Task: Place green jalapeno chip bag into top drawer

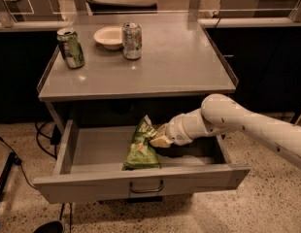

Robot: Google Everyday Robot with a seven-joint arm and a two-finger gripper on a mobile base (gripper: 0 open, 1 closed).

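Note:
The green jalapeno chip bag (141, 148) is a glossy green foil bag. It rests inside the open top drawer (97, 149), near the middle, its lower end on the drawer floor and its top leaning up towards the right. My gripper (156, 138) reaches into the drawer from the right on a white arm and sits against the bag's upper right edge. The drawer's grey front panel has a small metal bar handle (146, 188) at its centre.
On the grey table top (189, 67) above the drawer stand a green-and-white soda can (71, 48), a silver can (132, 41) and a pale bowl (109, 37). Cables (24, 164) and a dark stand lie on the speckled floor at the left.

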